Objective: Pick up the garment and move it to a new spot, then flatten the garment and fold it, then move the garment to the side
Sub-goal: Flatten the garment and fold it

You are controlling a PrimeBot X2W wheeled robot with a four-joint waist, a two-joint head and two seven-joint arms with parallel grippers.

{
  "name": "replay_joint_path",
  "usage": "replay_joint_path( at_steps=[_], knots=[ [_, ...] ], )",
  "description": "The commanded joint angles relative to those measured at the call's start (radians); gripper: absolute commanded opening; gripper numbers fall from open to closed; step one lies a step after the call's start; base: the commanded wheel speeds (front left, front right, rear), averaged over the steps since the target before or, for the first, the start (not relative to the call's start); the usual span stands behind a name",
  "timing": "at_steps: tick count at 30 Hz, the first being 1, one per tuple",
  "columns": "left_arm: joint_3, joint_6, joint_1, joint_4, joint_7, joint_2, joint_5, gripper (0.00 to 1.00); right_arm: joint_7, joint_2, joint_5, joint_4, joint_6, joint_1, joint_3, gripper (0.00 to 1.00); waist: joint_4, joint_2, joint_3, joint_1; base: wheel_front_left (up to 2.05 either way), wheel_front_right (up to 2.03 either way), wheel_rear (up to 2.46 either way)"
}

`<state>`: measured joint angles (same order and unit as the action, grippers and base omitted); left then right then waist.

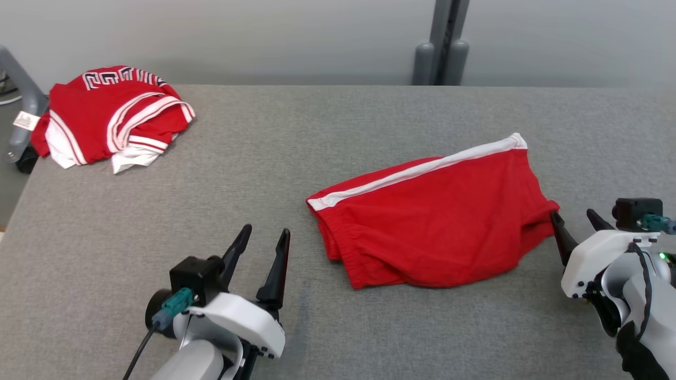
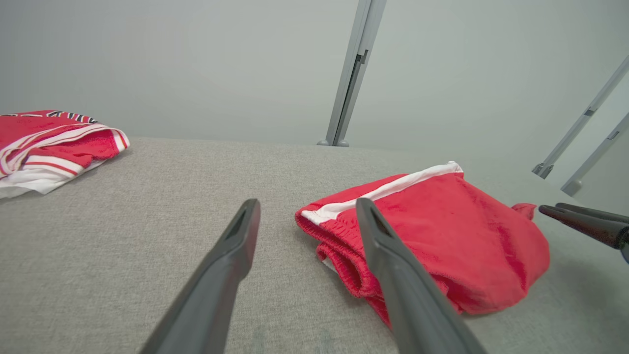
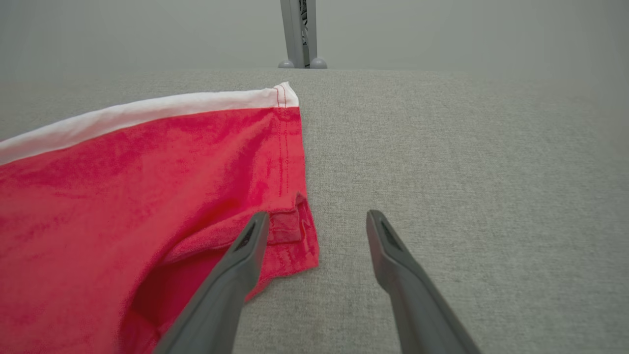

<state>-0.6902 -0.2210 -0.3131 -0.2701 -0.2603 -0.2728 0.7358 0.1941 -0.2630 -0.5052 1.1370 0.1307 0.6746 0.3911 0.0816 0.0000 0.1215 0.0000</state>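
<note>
Red shorts (image 1: 438, 221) lay on the grey surface (image 1: 338, 132), right of centre in the head view. The long axis ran roughly 8 to 2 o'clock, with the white stripe along the far edge. The waistband end pointed to 8 o'clock and the stitched hem end to 2 o'clock.

Left gripper (image 1: 266, 232): jaws wide, empty, well above the surface. The shorts sat at about 2 o'clock from it, near but apart.

Right gripper (image 1: 572, 214): jaws wide, nothing between them. The shorts sat at about 9 o'clock from it. Its inner finger was right at the hem-end corner, touching or just beside, couldn't tell which. The right arm was clearly the nearer one.

The shorts looked doubled over, with layers stacked at the waistband end. They were mostly flat, with a slight bulge along the near edge and a small flap loose at the right corner. The fabric looked soft and limp, so it would likely sag if lifted by one end.

Judgement: the fold looked done and the move to the side remained. Each gripper would probably take its own end of the long axis.

A second red and white garment (image 1: 113, 119) sat bunched at the far left corner, about 10 o'clock and well apart.
</note>
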Motion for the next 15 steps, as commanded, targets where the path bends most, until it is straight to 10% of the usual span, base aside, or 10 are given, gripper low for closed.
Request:
replay_joint_path(
  at_steps=[1,15],
  knots=[
    [0.005,-0.007,0.019,0.012,-0.005,-0.006,0.007,1.00,-0.003,-0.006,-0.016,0.003,0.000,-0.012,-0.003,1.00,0.017,0.0000,-0.010,0.0000,0.00,0.00,0.00],
    [0.007,-0.045,0.072,0.109,0.004,-0.028,0.010,1.00,-0.018,0.010,-0.084,0.126,0.000,0.026,-0.064,1.00,0.081,0.0000,0.004,0.0000,0.00,0.00,0.00]
  ],
)
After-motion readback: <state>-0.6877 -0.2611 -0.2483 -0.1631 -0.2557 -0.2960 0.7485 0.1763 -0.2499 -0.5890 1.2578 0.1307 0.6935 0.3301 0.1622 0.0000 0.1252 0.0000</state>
